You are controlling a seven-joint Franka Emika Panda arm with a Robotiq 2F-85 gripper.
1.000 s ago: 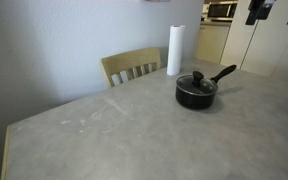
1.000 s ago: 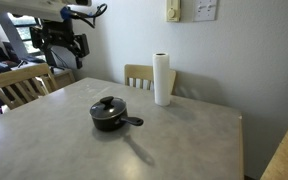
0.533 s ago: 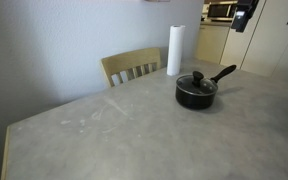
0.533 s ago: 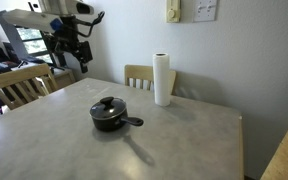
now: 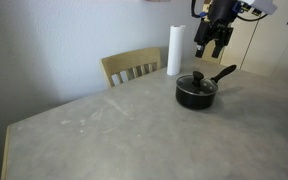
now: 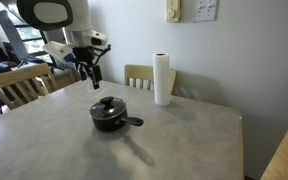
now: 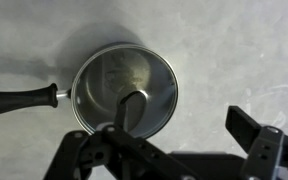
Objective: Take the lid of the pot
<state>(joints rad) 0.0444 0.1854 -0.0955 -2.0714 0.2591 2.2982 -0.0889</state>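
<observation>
The small black pot (image 5: 196,95) stands on the table with its long handle (image 5: 224,73) sticking out; it also shows in an exterior view (image 6: 109,119). The glass lid (image 5: 196,82) with its black knob sits on the pot in both exterior views (image 6: 108,107). In the wrist view the lid (image 7: 109,80) and knob (image 7: 132,108) lie just below me, the handle (image 7: 19,100) to the left. My gripper (image 5: 209,42) (image 6: 89,72) hangs above and slightly beside the pot, apart from it. Its fingers (image 7: 174,150) are open and empty.
A tall white paper towel roll (image 5: 174,50) (image 6: 163,80) stands behind the pot. Wooden chairs (image 5: 132,67) (image 6: 139,77) (image 6: 19,85) stand at the table's edges. The grey table (image 5: 104,135) (image 6: 184,140) spreads wide around the pot.
My arm has swung in from the side and come down toward the pot. The gripper now hovers near it. Pot and lid have not moved.
</observation>
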